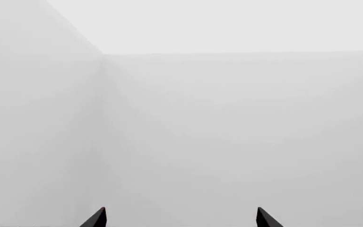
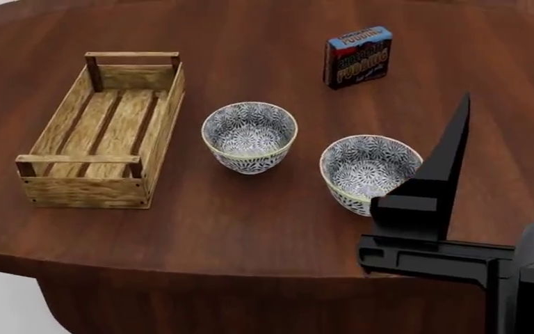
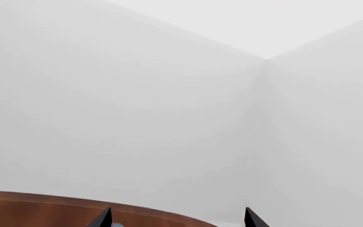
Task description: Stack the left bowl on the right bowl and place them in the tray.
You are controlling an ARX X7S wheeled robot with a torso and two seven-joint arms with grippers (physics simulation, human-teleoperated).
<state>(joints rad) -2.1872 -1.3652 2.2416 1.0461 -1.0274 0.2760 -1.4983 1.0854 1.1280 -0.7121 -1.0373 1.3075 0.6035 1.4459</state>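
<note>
The left bowl point(image 2: 248, 136) and the right bowl point(image 2: 367, 169), both white with a blue pattern, stand apart and upright on the brown table point(image 2: 248, 223). The light-wood tray point(image 2: 100, 132) lies empty to the left of them. My right gripper point(image 3: 177, 220) is open and empty, and its black finger point(image 2: 448, 156) points up just right of the right bowl, over the table's front edge. My left gripper point(image 1: 180, 220) is open and empty, faces only white walls, and is out of the head view.
A chocolate pudding box point(image 2: 358, 56) stands at the back right of the table. The table's curved front edge runs below the bowls and tray. In the right wrist view a strip of the table point(image 3: 36, 208) shows under white walls.
</note>
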